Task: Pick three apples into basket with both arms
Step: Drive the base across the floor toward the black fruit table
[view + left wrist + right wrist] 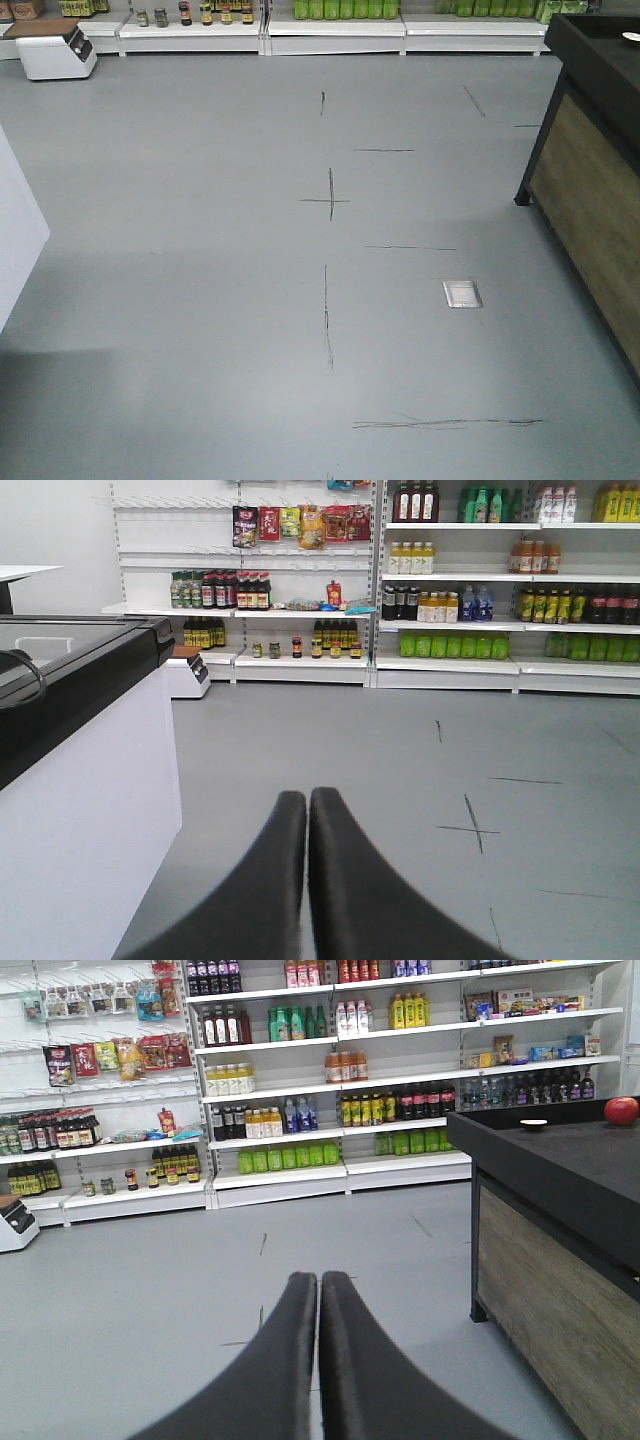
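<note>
**Grey floor ahead, both claws pressed together, one apple in sight**

Grey vinyl floor (200,260) fills the front view, crossed with thin black marks and broken only by a small metal floor plate (461,293). No fruit or basket lies on it, so the robot appears to stand back from its work, with the reaching not yet begun.

The left claw (308,800) has its two black fingers pressed flat together and holds nothing. It points level across the floor toward the stocked shelves (450,610), with a white chest freezer (90,780) close on its left side. The right claw (320,1282) is likewise pressed together and empty, aimed the same way. This looks like a tucked travelling pose, with the fingers pressed together so that nothing snags while the base moves.

The only task item visible is one red apple (621,1110). It sits on the far end of the black-topped desk (570,1170), which stands to the right of the right claw and well apart from it. A small white dish (534,1123) rests on the same top, near the apple but not touching it. The desk's corner also shows at the right edge of the front view. The other two apples and the basket appear in no view.

The desk lies on the right, so the right arm seems better placed for that apple. Both claws must spread before any grasp, and the base likely needs to come nearer first.
</note>
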{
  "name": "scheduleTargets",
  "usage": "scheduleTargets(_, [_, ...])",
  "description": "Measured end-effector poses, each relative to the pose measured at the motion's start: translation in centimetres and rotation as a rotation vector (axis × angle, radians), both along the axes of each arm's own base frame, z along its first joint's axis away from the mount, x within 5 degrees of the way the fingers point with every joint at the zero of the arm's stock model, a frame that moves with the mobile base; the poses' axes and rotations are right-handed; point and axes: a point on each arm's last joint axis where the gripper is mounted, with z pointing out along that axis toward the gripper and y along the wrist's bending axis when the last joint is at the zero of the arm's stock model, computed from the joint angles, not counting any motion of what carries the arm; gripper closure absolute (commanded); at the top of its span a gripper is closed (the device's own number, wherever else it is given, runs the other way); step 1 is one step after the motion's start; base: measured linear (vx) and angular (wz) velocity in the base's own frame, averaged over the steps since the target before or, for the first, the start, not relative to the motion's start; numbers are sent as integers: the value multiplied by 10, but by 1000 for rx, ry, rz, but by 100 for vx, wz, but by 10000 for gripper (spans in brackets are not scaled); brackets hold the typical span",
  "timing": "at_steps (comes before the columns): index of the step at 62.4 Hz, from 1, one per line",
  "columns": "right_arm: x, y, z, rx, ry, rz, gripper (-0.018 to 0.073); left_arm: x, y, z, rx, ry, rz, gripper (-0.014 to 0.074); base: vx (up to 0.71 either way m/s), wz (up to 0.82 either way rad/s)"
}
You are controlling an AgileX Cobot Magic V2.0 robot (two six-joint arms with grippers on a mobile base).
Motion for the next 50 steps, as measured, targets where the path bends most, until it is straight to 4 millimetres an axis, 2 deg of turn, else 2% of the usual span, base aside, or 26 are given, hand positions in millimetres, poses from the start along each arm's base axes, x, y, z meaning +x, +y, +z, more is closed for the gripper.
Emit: scheduleTargets(50, [0, 0, 0, 0, 0, 0, 564, 0, 0, 0, 0, 0, 0, 603, 0, 0])
